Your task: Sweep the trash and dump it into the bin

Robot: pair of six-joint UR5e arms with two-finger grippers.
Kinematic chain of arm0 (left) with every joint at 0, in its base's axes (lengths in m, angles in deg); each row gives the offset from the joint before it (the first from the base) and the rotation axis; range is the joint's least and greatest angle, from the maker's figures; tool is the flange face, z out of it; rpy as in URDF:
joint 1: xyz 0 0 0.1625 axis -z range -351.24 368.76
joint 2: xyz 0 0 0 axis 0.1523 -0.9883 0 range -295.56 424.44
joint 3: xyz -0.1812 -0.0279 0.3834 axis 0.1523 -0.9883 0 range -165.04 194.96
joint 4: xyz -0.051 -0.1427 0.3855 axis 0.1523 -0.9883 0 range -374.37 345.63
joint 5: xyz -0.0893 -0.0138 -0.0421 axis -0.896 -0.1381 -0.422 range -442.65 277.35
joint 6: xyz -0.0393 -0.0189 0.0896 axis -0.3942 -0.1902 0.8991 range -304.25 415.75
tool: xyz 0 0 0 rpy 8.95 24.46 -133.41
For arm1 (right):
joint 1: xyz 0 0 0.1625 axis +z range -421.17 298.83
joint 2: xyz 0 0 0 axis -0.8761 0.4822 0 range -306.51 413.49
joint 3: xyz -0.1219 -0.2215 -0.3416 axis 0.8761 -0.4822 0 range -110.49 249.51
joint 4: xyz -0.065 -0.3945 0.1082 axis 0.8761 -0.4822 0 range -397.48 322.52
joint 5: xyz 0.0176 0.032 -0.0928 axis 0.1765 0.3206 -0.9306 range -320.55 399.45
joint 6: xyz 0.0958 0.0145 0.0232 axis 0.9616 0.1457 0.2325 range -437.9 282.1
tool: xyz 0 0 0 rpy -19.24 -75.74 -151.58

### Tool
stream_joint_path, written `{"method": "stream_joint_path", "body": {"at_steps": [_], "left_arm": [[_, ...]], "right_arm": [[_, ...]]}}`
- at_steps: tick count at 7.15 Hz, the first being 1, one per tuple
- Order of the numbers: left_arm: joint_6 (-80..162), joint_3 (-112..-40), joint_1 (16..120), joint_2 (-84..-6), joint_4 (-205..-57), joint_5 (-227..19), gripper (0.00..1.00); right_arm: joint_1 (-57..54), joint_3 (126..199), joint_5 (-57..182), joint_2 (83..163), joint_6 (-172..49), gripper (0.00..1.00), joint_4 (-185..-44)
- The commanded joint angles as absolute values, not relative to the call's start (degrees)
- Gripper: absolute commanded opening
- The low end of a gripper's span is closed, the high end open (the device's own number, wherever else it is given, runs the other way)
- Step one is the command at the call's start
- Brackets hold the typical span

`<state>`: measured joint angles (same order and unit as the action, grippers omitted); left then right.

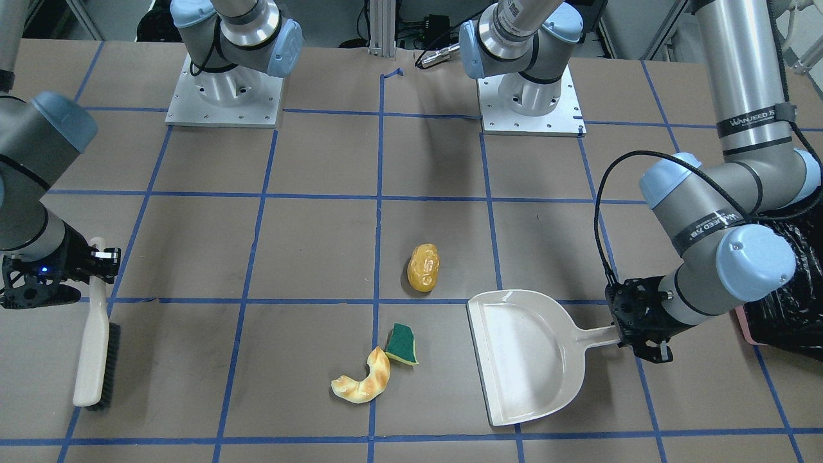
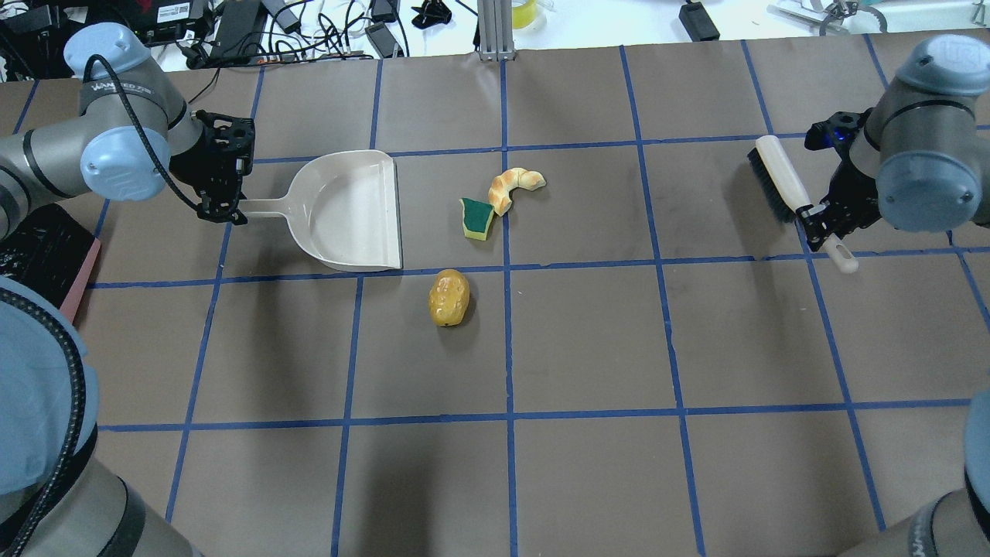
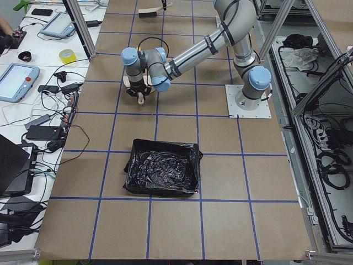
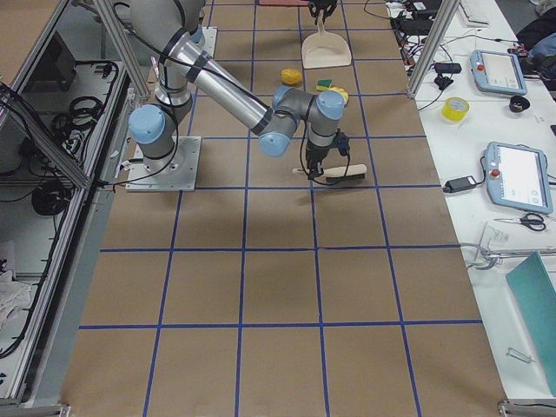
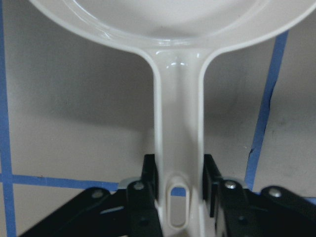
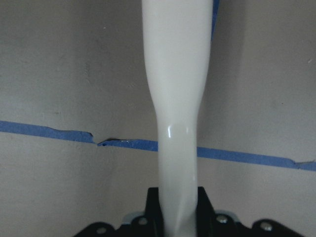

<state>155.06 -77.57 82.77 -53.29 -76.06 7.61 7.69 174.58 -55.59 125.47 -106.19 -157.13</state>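
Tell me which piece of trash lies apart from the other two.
The yellow potato lies alone; the croissant and the sponge lie right against each other.

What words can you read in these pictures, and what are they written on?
"WANJEED": white letters on a black strap around the left arm; the signs after the word are too blurred to read.
"WANJEED": the same word on a second strap nearer the wrist.
White sticker on a box behind the table: too small to read.
The dustpan and brush show no writing.
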Motion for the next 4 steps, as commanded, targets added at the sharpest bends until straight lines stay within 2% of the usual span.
{"method": "stream_joint_path", "body": {"at_steps": [1, 4], "left_arm": [[155.4, -77.8, 82.8, -53.2, -76.0, 7.8, 0.05], [154.9, -77.8, 84.9, -52.3, -76.1, 9.3, 0.05]], "right_arm": [[12.8, 169.2, -55.8, 126.8, -97.2, 0.0, -148.1], [25.2, 168.3, -53.5, 126.1, -83.5, 0.0, -146.5]]}}
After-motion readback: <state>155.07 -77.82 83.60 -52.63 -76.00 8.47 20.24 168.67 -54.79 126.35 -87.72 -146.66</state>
